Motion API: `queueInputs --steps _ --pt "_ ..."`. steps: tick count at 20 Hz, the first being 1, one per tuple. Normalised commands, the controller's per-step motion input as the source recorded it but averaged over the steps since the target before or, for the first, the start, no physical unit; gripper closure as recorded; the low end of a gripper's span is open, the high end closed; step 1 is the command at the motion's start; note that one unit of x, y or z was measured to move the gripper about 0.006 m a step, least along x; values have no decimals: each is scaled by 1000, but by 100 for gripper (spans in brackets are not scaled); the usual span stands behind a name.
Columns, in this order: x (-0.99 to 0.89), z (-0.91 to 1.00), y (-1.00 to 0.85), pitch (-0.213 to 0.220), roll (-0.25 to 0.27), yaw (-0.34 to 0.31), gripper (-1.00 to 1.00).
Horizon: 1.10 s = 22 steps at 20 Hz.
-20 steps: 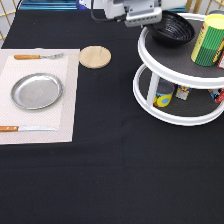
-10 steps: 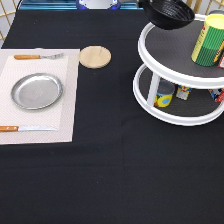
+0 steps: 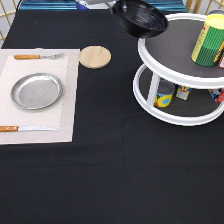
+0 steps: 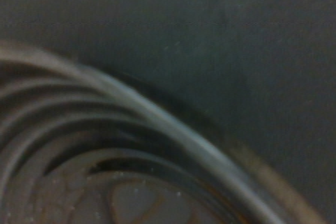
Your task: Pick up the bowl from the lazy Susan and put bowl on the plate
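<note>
I have the black ribbed bowl up in the air, tilted, at the exterior view's top, overhanging the left edge of the lazy Susan's upper tier and not resting on it. My pincer is barely in frame: only a pale bit of it shows above the bowl's rim, but it is shut, and the bowl hanging there suggests I am carrying it by the rim. The metal plate lies bare on the pale placemat at the exterior view's left, well apart from the bowl.

My worry is that a tilted bowl held at 1 edge may swing or slip out; the wooden coaster lies between bowl and plate.

The wrist view adds the bowl's concentric rings close up against dark cloth, but shows neither plate nor turntable
</note>
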Motion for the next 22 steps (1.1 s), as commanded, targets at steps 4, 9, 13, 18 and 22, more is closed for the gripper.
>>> queueInputs --steps 4,9,13,18,22 --pt "174 215 -644 0 0 -137 100" --pt "127 157 -562 0 0 -168 100" --pt "48 28 -389 -16 0 -233 100" --pt "0 -96 -119 -69 0 -335 100" --pt "0 -176 -98 -83 0 -347 100"
